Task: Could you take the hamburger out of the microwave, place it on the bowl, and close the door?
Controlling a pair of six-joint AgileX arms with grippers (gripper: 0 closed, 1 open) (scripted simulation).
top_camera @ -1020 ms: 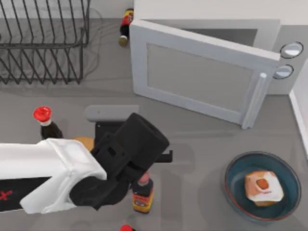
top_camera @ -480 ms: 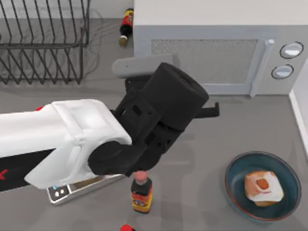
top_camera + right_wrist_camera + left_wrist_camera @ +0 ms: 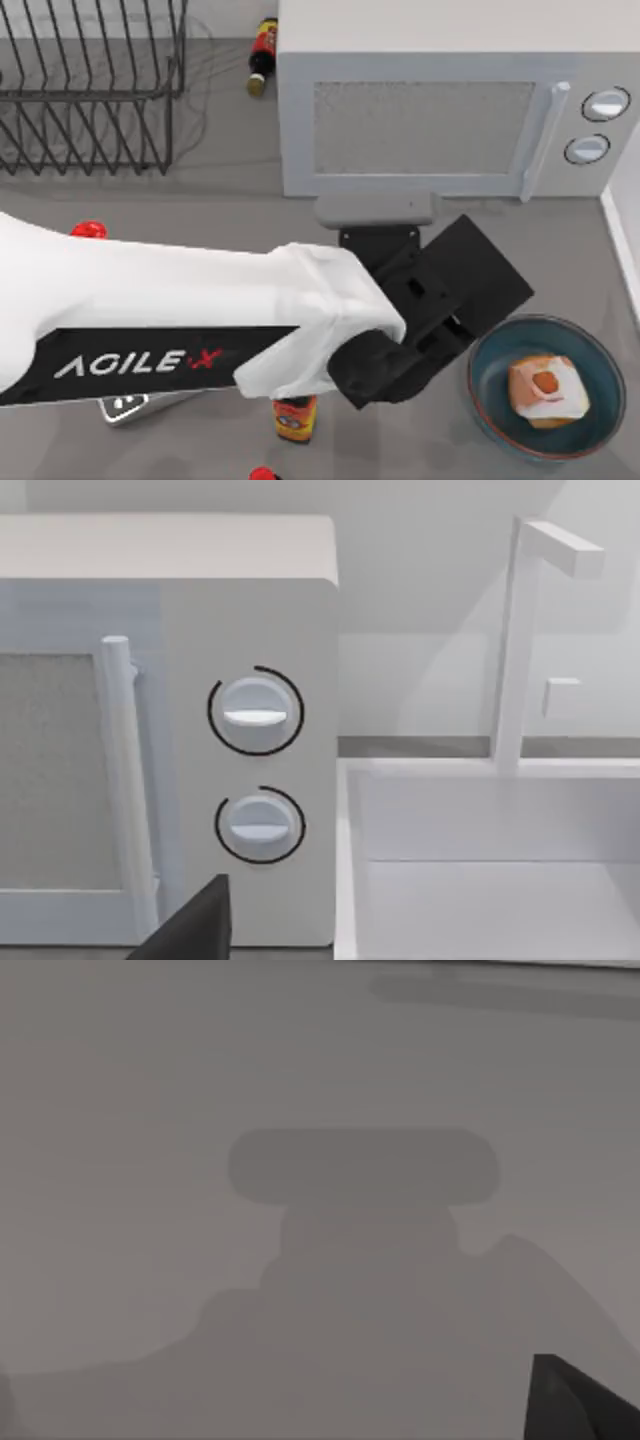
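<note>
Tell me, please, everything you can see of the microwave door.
The door is a flat white panel with a grey mesh window and a slim white bar handle beside the two round knobs. It looks like painted metal or plastic. It is shut, flush with the microwave front, at the table's back right. Nothing touches it; the left arm reaches across the table in front of it.

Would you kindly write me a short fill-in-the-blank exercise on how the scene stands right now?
1. The hamburger lies in the ____.
2. The door of the microwave is ____.
3. The arm stretched across the table in front of the microwave is the ____ one.
4. Beside the door's handle sit ____ round knobs.

Missing words: bowl; shut; left; two
</note>
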